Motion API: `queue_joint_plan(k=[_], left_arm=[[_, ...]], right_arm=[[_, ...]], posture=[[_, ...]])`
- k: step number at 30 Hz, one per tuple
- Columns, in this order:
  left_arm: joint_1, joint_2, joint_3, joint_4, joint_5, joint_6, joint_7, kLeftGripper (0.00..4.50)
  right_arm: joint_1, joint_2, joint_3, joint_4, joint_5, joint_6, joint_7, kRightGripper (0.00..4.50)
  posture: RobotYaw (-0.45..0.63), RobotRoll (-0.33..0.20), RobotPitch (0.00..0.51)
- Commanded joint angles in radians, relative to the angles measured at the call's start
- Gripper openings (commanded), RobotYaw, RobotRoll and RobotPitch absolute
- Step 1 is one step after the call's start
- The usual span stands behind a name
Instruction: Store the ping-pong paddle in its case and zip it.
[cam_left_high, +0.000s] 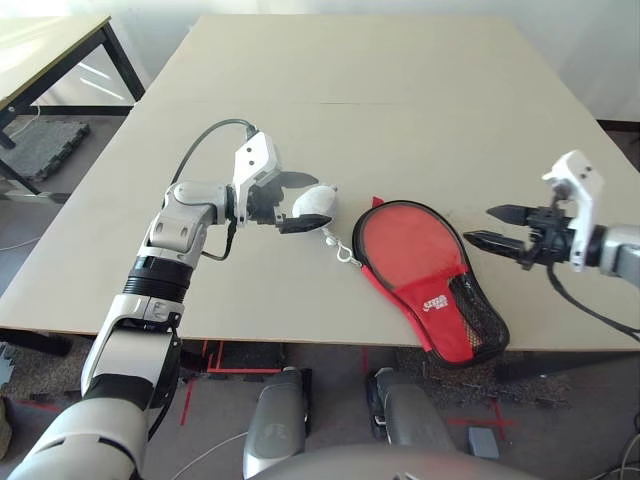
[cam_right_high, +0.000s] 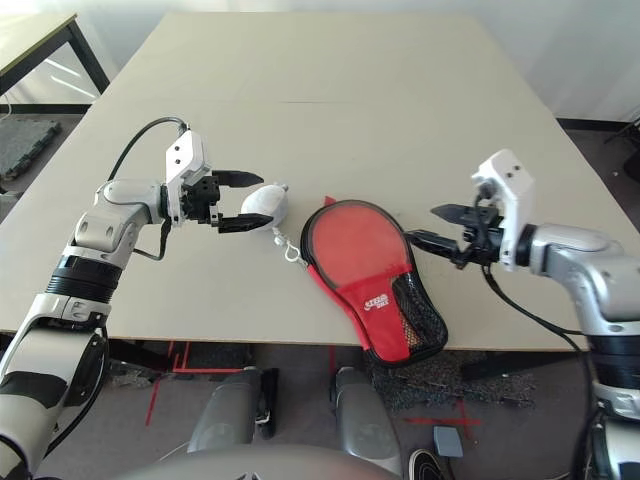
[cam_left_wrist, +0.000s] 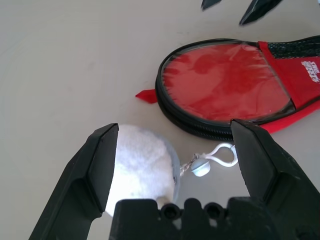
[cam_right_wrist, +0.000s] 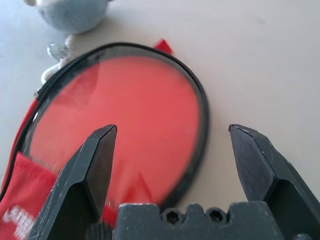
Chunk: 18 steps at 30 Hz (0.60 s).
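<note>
While the left end effector (cam_left_high: 293, 203) hovers with its two black fingers spread around the fluffy white pom-pom (cam_left_high: 314, 201), it should close squarely on the fluff, then pull along the zip line without lifting the red paddle-shaped fabric case (cam_left_high: 428, 276) off the beige worktop (cam_left_high: 400, 100). The right end effector (cam_left_high: 494, 226), also spread and empty, hangs just beside the case's round end and could pin it. Only red shows through the clear window; I judge the paddle lies inside. The left wrist view reveals the white clip (cam_left_wrist: 220, 154) joining pom-pom to zipper.
</note>
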<state>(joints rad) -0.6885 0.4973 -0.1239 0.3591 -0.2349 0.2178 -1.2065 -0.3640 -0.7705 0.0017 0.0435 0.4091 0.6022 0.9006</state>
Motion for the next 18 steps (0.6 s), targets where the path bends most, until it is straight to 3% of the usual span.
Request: queue_joint_plan(k=[1, 18], left_arm=[[0.024, 0.014, 0.007, -0.042, -0.003, 0.021, 0.014, 4.5], [0.044, -0.001, -0.016, -0.076, 0.028, 0.061, 0.098, 4.5]], right_arm=[[-0.033, 0.037, 0.065, 0.077, -0.048, -0.022, 0.025, 4.45], [-0.003, 0.058, 0.143, 0.142, -0.196, -0.128, 0.082, 4.45]], posture=[[0.11, 0.0, 0.108], [0.12, 0.0, 0.113]])
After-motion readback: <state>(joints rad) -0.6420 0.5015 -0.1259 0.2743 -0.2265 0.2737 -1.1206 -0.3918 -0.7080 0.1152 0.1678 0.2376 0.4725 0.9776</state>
